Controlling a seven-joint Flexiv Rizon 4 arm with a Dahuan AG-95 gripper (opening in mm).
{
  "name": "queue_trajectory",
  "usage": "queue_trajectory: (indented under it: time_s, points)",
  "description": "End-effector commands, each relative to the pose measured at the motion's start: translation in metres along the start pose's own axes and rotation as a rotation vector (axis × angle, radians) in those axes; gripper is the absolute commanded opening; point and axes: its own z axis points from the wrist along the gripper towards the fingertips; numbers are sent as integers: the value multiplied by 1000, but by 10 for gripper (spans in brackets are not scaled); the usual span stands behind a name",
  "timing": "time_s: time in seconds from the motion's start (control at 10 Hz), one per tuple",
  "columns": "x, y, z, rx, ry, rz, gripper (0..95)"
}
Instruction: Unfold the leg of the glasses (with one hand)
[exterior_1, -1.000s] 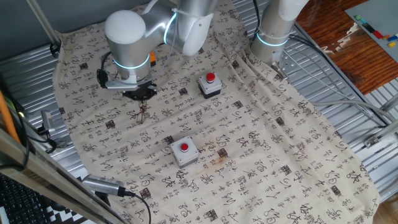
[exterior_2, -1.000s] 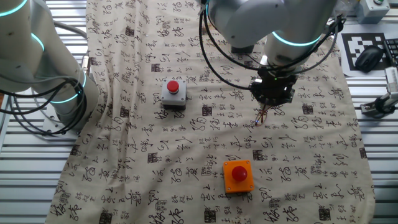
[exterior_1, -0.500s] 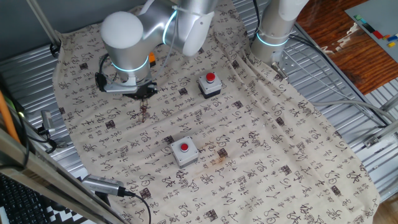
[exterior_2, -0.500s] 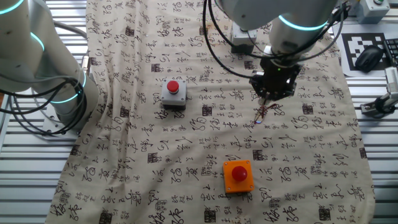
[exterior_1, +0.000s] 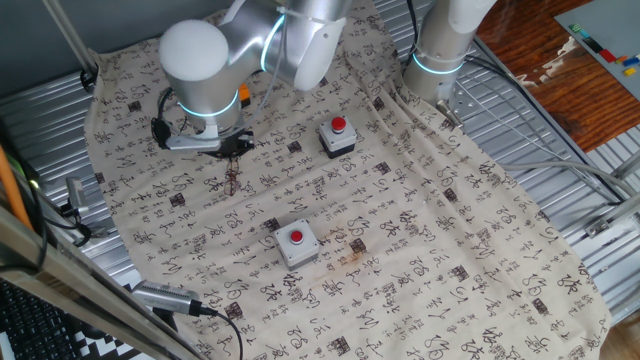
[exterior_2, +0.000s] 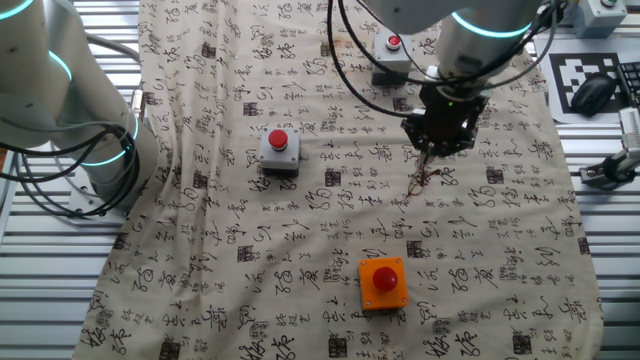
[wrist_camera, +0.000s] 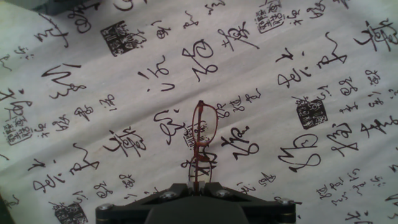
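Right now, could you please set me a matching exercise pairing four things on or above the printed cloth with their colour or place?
Things:
1. glasses
2. orange button box
3. grey button box
4. gripper

Descriptions:
A. near the cloth's middle, red button on top
B. thin reddish-brown wire frame, hanging from the gripper
C. brightest coloured box, at the near edge in the other fixed view
D. black, directly above the glasses

Pairs: 1-B, 2-C, 3-A, 4-D

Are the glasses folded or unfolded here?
Cannot tell: the glasses hang from the gripper, only the lens rims are clear, temples unresolved.
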Motion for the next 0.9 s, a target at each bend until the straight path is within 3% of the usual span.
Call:
queue_trajectory:
  time_s: [0.1, 0.9]
  points:
    - [-2, -2, -2, -5, 16, -5, 0]
    - [-8, 0, -21, -16, 29, -5, 0]
